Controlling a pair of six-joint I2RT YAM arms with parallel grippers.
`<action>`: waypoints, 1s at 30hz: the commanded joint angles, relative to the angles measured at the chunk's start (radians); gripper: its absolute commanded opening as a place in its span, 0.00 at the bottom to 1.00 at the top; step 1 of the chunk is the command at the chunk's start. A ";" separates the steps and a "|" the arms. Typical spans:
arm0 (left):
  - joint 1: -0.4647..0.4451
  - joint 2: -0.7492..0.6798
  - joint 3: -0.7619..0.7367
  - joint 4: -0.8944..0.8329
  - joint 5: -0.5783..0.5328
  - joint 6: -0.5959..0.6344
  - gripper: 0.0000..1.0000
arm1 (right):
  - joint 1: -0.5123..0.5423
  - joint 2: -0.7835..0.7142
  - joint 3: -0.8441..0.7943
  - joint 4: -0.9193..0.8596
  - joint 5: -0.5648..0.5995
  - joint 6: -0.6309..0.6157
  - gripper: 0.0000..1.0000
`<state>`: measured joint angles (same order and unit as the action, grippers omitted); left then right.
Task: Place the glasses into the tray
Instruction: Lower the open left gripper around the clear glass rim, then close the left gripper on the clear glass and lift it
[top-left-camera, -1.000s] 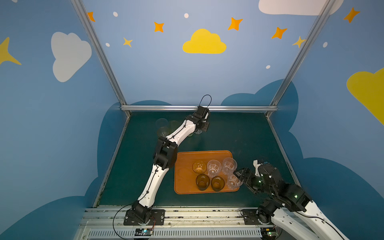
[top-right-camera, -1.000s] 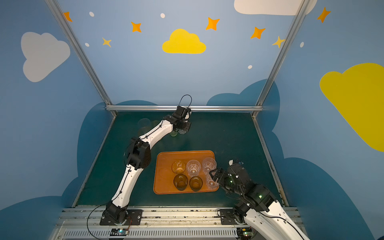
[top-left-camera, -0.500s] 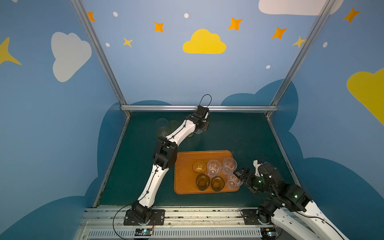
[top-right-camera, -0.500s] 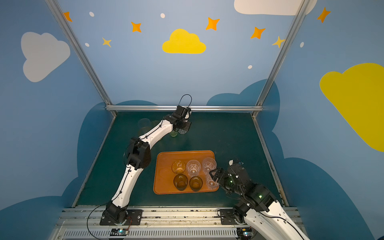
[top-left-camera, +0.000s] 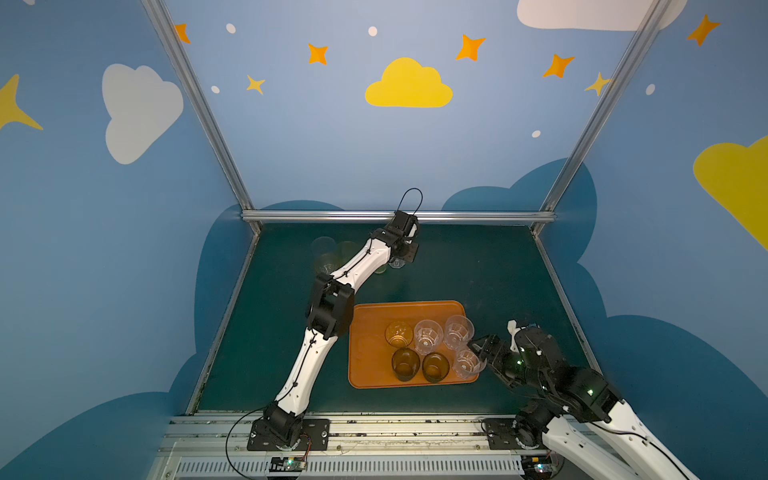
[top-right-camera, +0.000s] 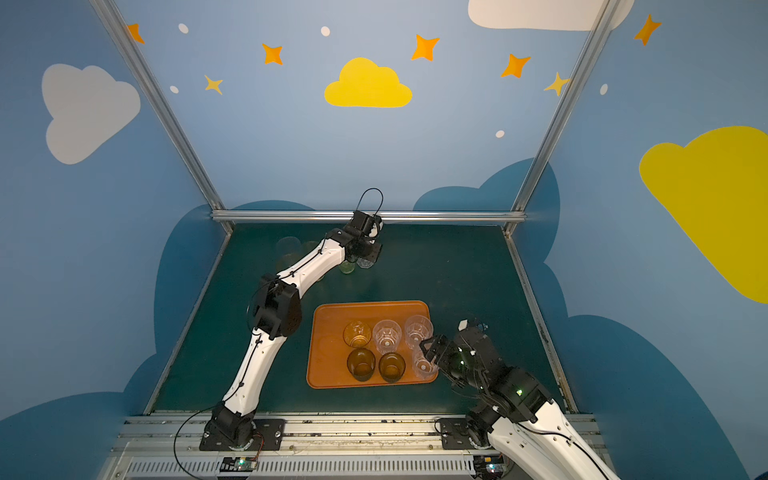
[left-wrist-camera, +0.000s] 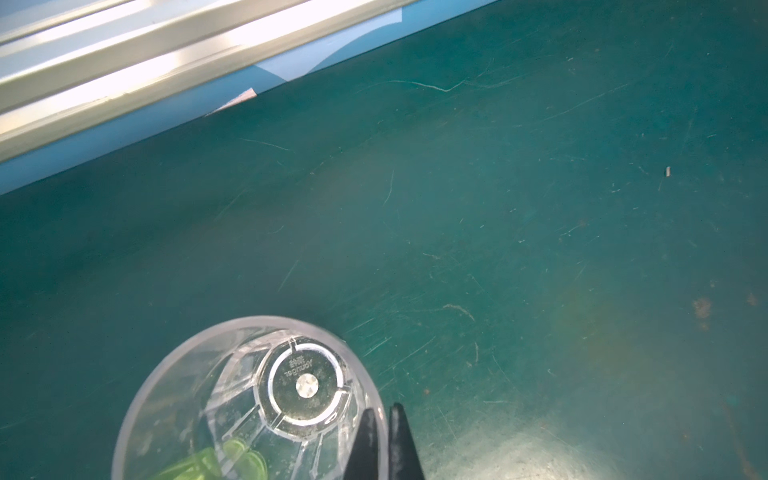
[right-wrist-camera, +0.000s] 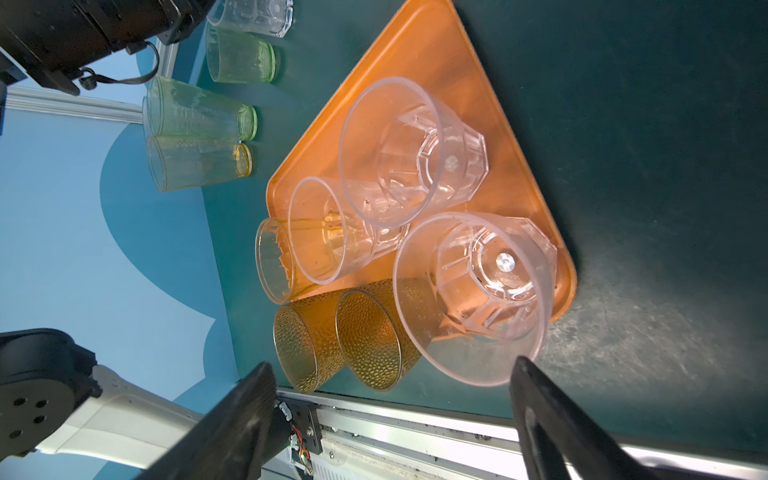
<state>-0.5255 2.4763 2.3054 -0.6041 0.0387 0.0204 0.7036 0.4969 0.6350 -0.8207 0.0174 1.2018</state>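
Note:
The orange tray (top-left-camera: 365, 332) lies front-centre on the green table and holds several glasses: an amber one (top-left-camera: 399, 333), clear faceted ones (top-left-camera: 428, 336) and two smoky-brown ones (top-left-camera: 405, 363). Near the back rail my left gripper (left-wrist-camera: 384, 409) is shut on the rim of a clear faceted glass (left-wrist-camera: 257, 399), one finger inside the wall and one outside. That held glass (top-left-camera: 397, 262) shows in both top views. My right gripper (right-wrist-camera: 390, 363) stands open at the tray's front right corner. The rim of the nearest clear glass (right-wrist-camera: 478, 299) lies just ahead of its fingertips, ungripped.
Green and yellow tinted glasses stand on the table at the back left: a short green one (right-wrist-camera: 241, 58), a tall green one (right-wrist-camera: 199, 110) and a tall yellow one (right-wrist-camera: 195, 162). An aluminium rail (top-left-camera: 395, 216) and blue walls bound the table.
Nothing has visibly moved. The left gripper stays at the clear glass by the back rail, and the right arm holds still beside the tray.

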 joint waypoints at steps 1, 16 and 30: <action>-0.002 -0.034 0.020 -0.039 0.033 -0.020 0.04 | -0.004 -0.001 -0.011 -0.005 0.036 0.020 0.87; -0.027 -0.096 0.025 -0.081 0.021 -0.068 0.04 | -0.004 -0.008 -0.001 -0.006 0.039 0.050 0.87; -0.039 -0.262 -0.108 -0.086 0.005 -0.140 0.04 | -0.006 0.019 0.032 0.018 0.008 0.053 0.87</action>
<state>-0.5632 2.2955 2.2242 -0.7074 0.0441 -0.0875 0.7017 0.5091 0.6331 -0.8162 0.0326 1.2598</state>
